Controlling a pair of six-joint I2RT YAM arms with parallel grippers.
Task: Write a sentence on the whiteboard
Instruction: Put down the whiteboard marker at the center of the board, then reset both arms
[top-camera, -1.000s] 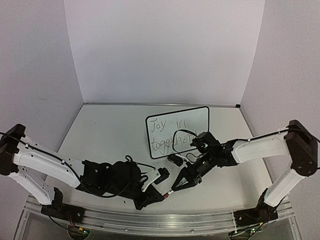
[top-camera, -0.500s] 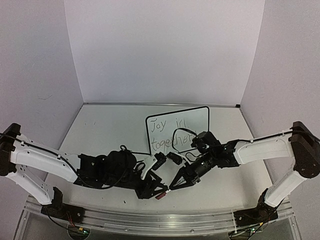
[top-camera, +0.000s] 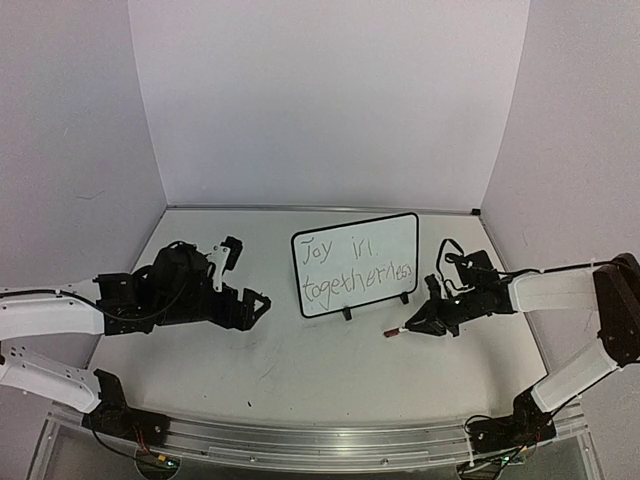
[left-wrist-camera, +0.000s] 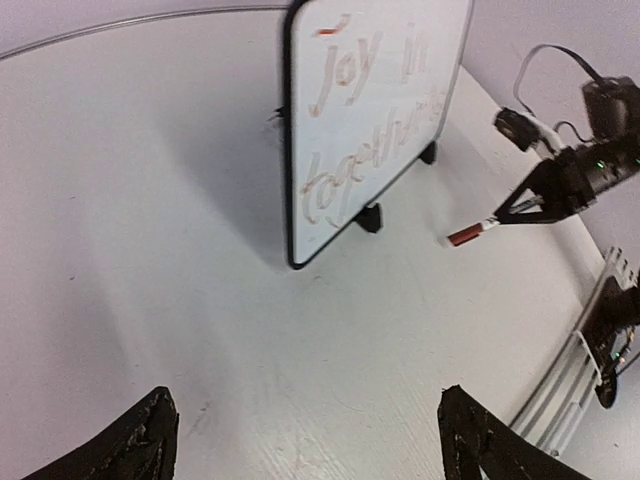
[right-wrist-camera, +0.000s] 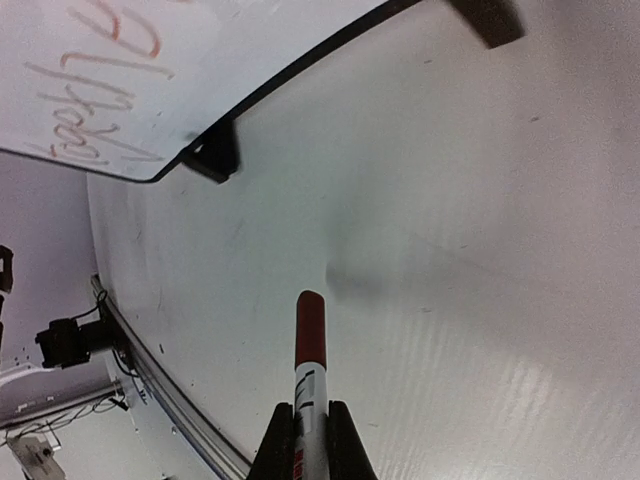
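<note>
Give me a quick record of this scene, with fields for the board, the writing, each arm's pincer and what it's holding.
Board: small white rectangular whiteboard with black border, upright on two black feet
Writing: handwritten sentence "Joy in togetherness", two lines
Left pincer: open, empty, left of the board, apart from it
Right pincer: shut on red-tipped white marker, right of the board, not touching it

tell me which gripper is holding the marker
The right gripper: it is shut on the red-capped marker, while the left gripper stands open and empty.
</note>
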